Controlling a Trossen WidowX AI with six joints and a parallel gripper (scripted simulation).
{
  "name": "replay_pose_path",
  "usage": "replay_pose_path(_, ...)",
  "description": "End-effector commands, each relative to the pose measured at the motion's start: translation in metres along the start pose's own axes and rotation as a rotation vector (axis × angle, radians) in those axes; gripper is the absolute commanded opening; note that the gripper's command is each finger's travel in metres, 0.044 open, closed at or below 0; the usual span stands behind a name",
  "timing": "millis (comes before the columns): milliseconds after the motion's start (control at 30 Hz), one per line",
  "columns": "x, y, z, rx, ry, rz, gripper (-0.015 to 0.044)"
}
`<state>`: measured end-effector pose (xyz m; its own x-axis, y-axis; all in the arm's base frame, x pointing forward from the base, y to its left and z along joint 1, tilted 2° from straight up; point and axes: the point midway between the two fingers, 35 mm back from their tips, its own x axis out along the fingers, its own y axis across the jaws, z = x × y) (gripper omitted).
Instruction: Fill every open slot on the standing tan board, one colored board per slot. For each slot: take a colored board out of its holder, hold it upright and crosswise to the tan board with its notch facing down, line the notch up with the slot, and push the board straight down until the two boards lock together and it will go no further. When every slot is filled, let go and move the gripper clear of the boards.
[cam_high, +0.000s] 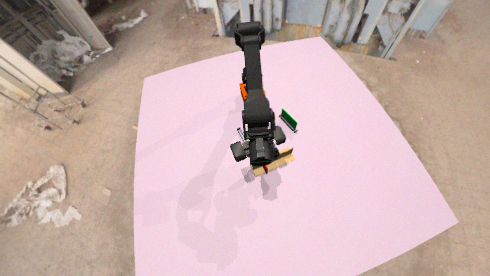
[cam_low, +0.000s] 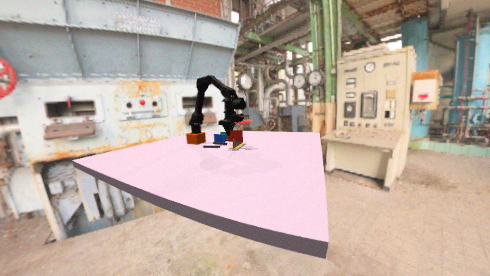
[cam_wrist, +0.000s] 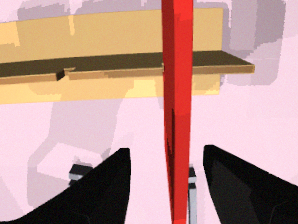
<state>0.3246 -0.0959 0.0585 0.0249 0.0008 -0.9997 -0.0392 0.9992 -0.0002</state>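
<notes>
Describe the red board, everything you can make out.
The red board is thin, flat and straight-edged, with a plain, matte-looking surface, brighter along its top edge. It stands upright, crosswise over the standing tan board, nearer one end than the open notch. The black fingers are apart on either side of it, with visible gaps, not gripping it. Its own notch is hidden, so whether it is fully seated cannot be told.
</notes>
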Motion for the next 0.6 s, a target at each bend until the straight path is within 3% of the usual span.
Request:
replay_pose_path(0,-0.051,-0.001,0.004,-0.008,-0.037,-0.013,0.0161)
replay_pose_path(200,-0.065,0.005,-0.004,0.003,-0.037,-0.012,0.0181)
replay_pose_path(567,-0.087,0.074,-0.106,0.168,-0.030,-0.004,0.0181)
